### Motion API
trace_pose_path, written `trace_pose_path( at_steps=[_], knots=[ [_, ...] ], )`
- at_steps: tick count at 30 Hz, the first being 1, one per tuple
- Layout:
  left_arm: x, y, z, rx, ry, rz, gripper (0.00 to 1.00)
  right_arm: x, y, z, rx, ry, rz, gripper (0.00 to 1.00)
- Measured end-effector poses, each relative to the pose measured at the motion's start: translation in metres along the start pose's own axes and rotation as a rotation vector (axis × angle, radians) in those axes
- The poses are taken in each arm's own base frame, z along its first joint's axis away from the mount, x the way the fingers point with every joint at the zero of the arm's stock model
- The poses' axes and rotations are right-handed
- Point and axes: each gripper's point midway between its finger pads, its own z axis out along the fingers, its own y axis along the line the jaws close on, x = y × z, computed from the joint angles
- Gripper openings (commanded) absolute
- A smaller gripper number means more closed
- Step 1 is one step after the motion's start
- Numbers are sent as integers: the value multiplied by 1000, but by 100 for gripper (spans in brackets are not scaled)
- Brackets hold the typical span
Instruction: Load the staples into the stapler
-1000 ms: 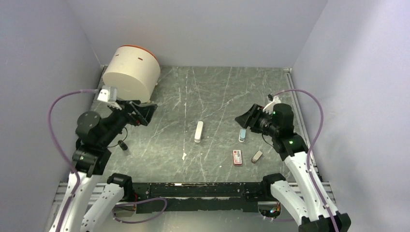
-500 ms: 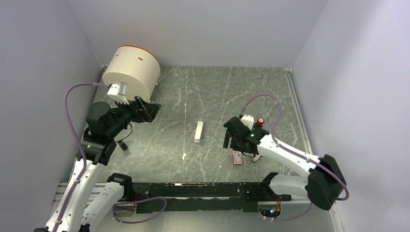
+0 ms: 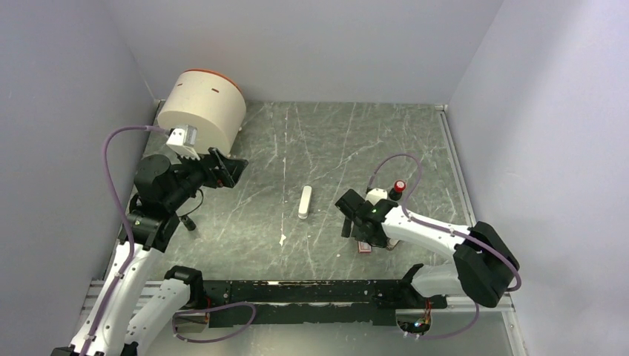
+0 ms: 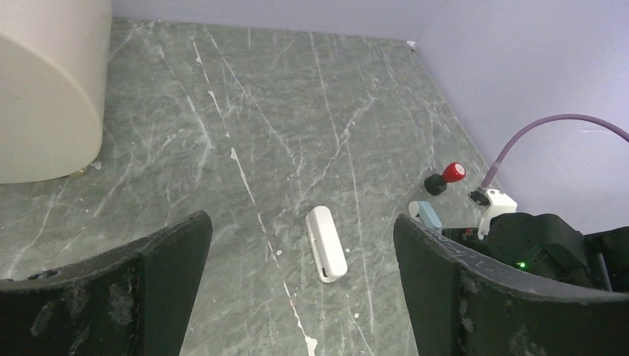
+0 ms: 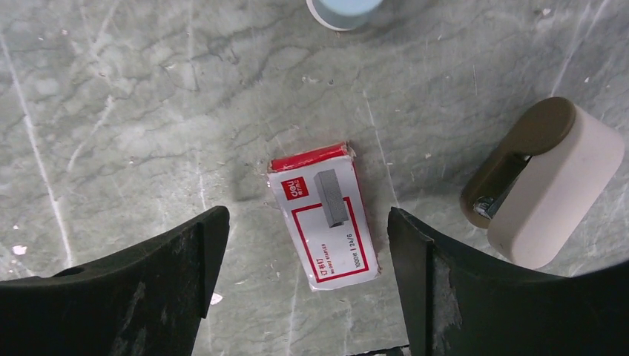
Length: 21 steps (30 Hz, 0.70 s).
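The staples box [image 5: 323, 215], red with a white label, lies flat on the table. In the right wrist view it sits between my right gripper's [image 5: 305, 215] open fingers, which hang above it without touching. From the top view only its near end [image 3: 363, 248] shows under the right gripper [image 3: 354, 219]. The stapler [image 3: 305, 202], a slim white bar, lies alone at mid-table; it also shows in the left wrist view [image 4: 325, 243]. My left gripper [image 3: 222, 169] is open and empty, raised at the left and facing the stapler from a distance [image 4: 300, 222].
A beige clip-like tool [image 5: 545, 182] lies just right of the box. A light blue item [image 4: 426, 215] and a red-topped black knob [image 3: 399, 187] stand behind the right gripper. A cream cylinder with an orange rim [image 3: 202, 111] stands at the back left.
My right arm has swung in from the right and lowered its gripper over the staples box. My left gripper sank a little, then stayed almost still.
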Motion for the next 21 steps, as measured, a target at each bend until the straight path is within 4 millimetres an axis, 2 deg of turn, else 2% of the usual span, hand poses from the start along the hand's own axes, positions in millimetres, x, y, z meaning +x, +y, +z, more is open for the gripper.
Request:
trace_pose_path(
  at_steps=[4,8,11,16,21],
  knots=[
    [4,3,3,-7,15,-2,97,6,-1,4,7,19,9,78],
    [8,5,4,-12,25,-5,97,13,-1,7,-5,43,10,63],
    [14,8,5,-18,36,-8,97,15,1,8,-13,49,13,56],
    [25,13,6,-30,61,-20,97,14,2,9,-18,44,3,52],
    [27,15,7,-38,63,-34,97,9,9,12,-33,34,-24,50]
  ],
)
